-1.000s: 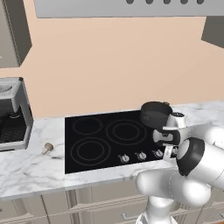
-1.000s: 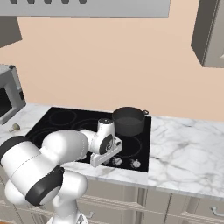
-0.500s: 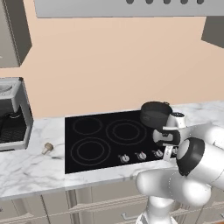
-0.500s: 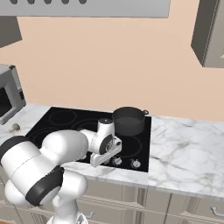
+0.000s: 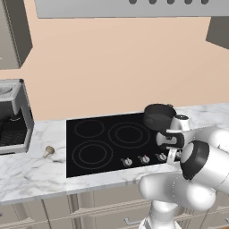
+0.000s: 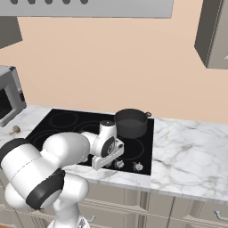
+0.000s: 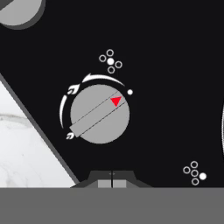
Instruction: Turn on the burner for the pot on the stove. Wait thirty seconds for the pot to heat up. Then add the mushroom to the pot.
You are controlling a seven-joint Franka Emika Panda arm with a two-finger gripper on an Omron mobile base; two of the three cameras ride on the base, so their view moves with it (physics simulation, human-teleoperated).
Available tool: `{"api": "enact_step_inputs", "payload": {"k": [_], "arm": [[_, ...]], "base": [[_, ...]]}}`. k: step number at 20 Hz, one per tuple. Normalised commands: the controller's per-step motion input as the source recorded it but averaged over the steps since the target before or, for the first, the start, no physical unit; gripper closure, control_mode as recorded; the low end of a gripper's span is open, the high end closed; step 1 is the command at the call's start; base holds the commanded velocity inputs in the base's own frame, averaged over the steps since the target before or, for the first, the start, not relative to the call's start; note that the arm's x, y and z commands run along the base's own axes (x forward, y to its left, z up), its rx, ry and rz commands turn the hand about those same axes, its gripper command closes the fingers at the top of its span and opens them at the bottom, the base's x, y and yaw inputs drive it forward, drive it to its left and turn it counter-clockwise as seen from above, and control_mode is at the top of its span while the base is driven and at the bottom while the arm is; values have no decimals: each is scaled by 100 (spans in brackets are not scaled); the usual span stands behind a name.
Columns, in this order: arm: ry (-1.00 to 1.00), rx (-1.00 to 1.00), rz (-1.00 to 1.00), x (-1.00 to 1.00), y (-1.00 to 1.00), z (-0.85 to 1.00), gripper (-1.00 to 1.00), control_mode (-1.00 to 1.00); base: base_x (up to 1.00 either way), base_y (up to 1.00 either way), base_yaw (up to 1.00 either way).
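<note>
The two-finger gripper hangs just above a round grey knob with a raised bar and a red pointer in the hand view; its dark tips are pressed together, pinching nothing. The pointer sits near the white dot by the flame arc — probably the off mark, though the view does not settle that.

The squat, near-black round pot with two small side handles stands on the far right ring of the flat black glass cooktop. The small tan-brown mushroom lies on the white marble counter, left of the cooktop and well apart from the pot.

Risks from here:
- Wrong knob: several small silver knobs line the near edge. The dot diagram above this one lights its middle dot; whether that maps to the pot's ring I cannot tell.
- Closed tips may skid off the bar instead of turning it — burner stays cold.
- The wrist is close to the pot; a wide swing toward the mushroom could knock it.
</note>
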Motion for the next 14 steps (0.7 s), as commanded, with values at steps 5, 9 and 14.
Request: {"api": "enact_step_inputs", "payload": {"k": [5, 9, 14], "arm": [[0, 0, 0, 0, 0, 0, 100, -100], [0, 0, 0, 0, 0, 0, 100, -100], [0, 0, 0, 0, 0, 0, 100, -100]], "base": [[0, 0, 0], [0, 0, 0], [0, 0, 0]]}}
